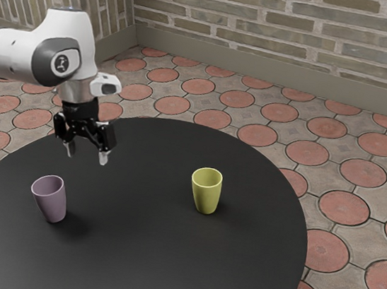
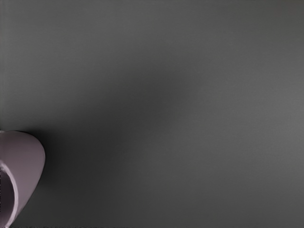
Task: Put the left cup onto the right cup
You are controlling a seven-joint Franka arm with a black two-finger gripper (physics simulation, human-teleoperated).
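black round table [image 1: 143, 259]: we log purple cup [image 1: 49, 197] upright toward exterior view's left, yellow-green cup [image 1: 205, 189] upright, well apart, toward its right. gripper [image 1: 86, 155] hangs above table, near purple cup, fingers spread wide, gripping nothing.

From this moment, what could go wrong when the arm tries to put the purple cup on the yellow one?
1. The open gripper hangs to the side of the purple cup, not over it; a slanted descent might knock it over.
2. Both cups taper downward, so the grip could slip.
3. The yellow cup stands upright and unsupported; a tilted release may topple both.
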